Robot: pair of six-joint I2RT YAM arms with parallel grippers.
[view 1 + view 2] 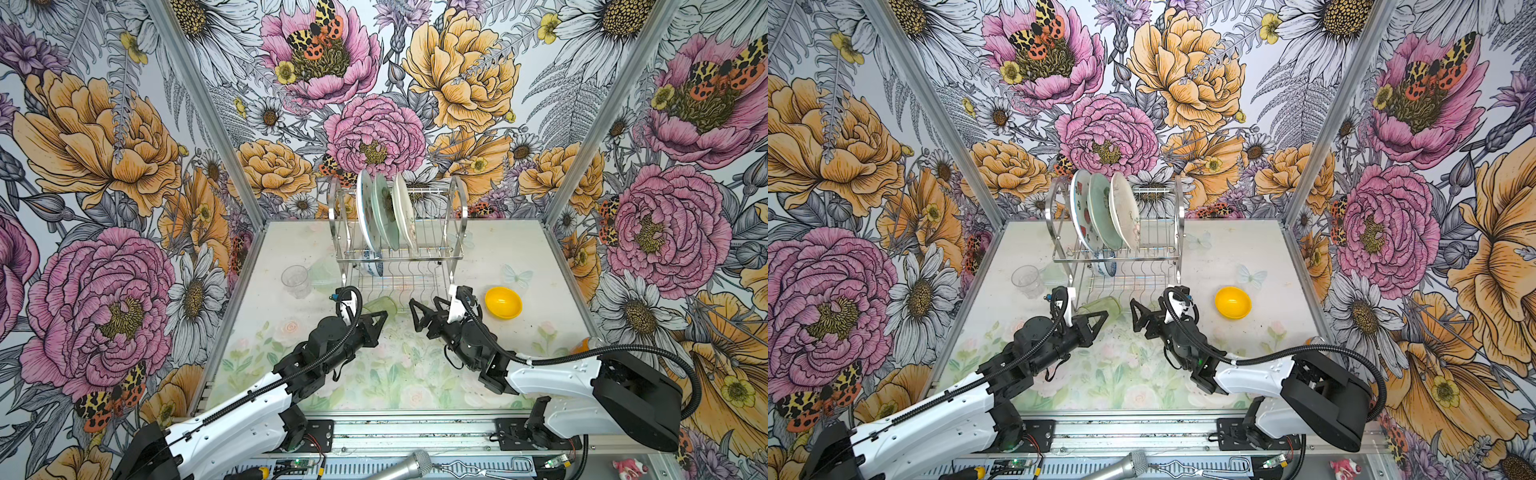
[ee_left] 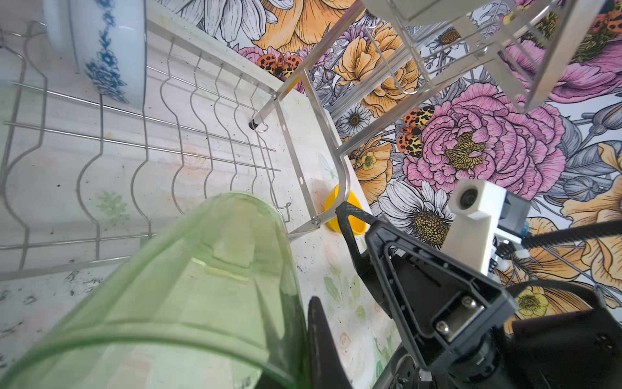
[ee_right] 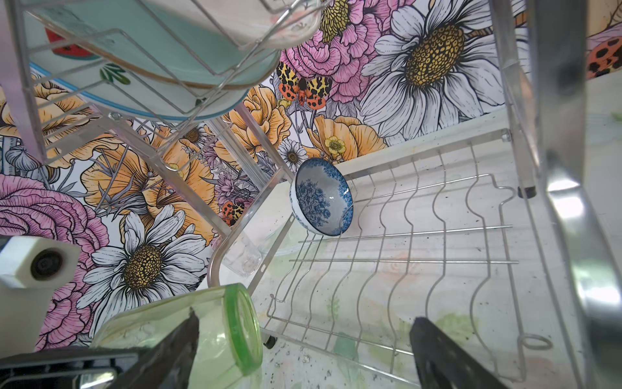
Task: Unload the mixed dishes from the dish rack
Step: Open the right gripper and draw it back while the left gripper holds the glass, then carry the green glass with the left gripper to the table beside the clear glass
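Observation:
The dish rack [image 1: 453, 232] [image 1: 1177, 232] stands at the back. Its upper tier holds three plates on edge: watermelon-print [image 1: 365, 208], pale green [image 1: 384, 210] and cream [image 1: 405, 212]. A blue-and-white bowl [image 1: 372, 266] [image 3: 321, 198] [image 2: 101, 50] leans in the lower tier. My left gripper [image 1: 382, 316] [image 2: 303, 353] is shut on the rim wall of the green tumbler [image 1: 380, 306] [image 1: 1100, 305] [image 2: 202, 286] [image 3: 235, 330]. The tumbler is held in the air on its side, in front of the rack's front edge. My right gripper [image 1: 419, 313] [image 3: 306, 353] is open and holds nothing, close to the tumbler's base.
A clear glass [image 1: 296, 279] [image 3: 242, 256] stands on the table left of the rack. A yellow bowl [image 1: 503, 302] [image 2: 356, 225] sits on the table to the right. Something orange [image 1: 582, 345] shows behind the right arm. Flowered walls close in the back and both sides.

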